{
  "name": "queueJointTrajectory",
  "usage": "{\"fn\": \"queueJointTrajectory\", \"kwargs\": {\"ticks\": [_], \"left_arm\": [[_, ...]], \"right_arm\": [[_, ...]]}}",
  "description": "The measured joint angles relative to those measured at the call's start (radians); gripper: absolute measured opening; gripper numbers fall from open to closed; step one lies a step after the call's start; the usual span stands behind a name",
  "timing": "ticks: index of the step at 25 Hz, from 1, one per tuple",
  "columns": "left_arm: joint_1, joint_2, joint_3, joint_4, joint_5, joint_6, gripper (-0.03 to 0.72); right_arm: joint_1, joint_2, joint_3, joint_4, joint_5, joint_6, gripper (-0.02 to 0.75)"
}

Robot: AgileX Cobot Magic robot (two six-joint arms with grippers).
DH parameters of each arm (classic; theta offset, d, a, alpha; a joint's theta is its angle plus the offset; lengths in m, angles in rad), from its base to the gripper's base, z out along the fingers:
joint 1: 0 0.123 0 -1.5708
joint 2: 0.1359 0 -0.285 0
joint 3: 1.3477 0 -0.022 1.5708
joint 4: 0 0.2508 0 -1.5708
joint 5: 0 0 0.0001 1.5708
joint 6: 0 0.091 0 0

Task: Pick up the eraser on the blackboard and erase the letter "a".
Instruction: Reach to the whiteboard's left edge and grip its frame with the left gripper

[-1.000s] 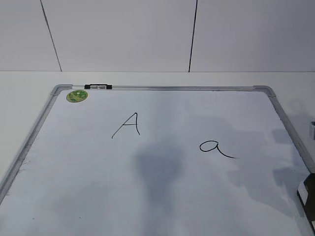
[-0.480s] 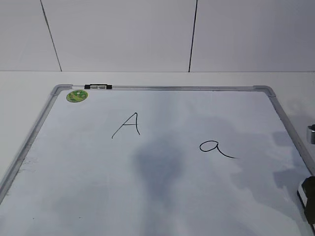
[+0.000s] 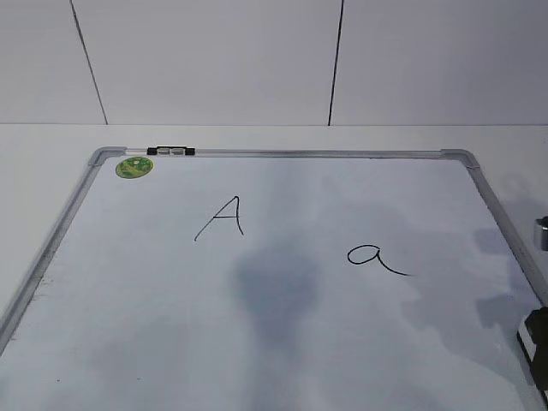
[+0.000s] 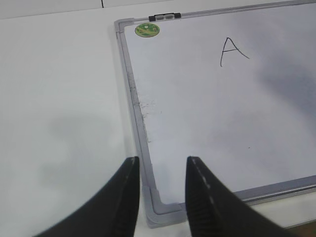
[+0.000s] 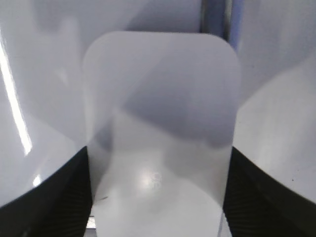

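Blackboard (image 3: pixel 282 342): smooth white dry-erase face, faint sheen, grey smudging; frame of brushed silver metal with rounded corner pieces. Green sticker (image 3: pixel 134 167): glossy printed label. Eraser (image 5: pixel 160 133): smooth white plastic, satin gloss, bright highlight spot near lower middle. Left gripper (image 4: pixel 162 170): jaws of matt black plastic, pale worn edges. Right gripper (image 5: pixel 158 197): jaws black, finely ribbed. Tabletop (image 4: pixel 59 108): matt white, uniform.

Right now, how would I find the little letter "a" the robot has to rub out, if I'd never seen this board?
Look at the big white blackboard with the silver frame lying on the table. Two black marker letters are on it, and the letter "a" is the right-hand one in the exterior view, farther from the round green sticker. It is round with a long trailing tail, unlike the pointy capital "A".
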Motion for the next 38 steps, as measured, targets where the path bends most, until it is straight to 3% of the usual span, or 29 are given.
{"fn": "queueJointTrajectory", "kwargs": {"ticks": [19,28,38], "left_arm": [[0.000,0.000,0.000,0.000,0.000,0.000,0.237],[0.000,0.000,0.000,0.000,0.000,0.000,0.237],[0.000,0.000,0.000,0.000,0.000,0.000,0.235]], "right_arm": [[0.000,0.000,-0.004,0.000,0.002,0.001,0.569],[0.000,-0.149,-0.004,-0.005,0.014,0.001,0.568],[0.000,-0.262,-0.021,0.044,0.169,0.001,0.568]]}}
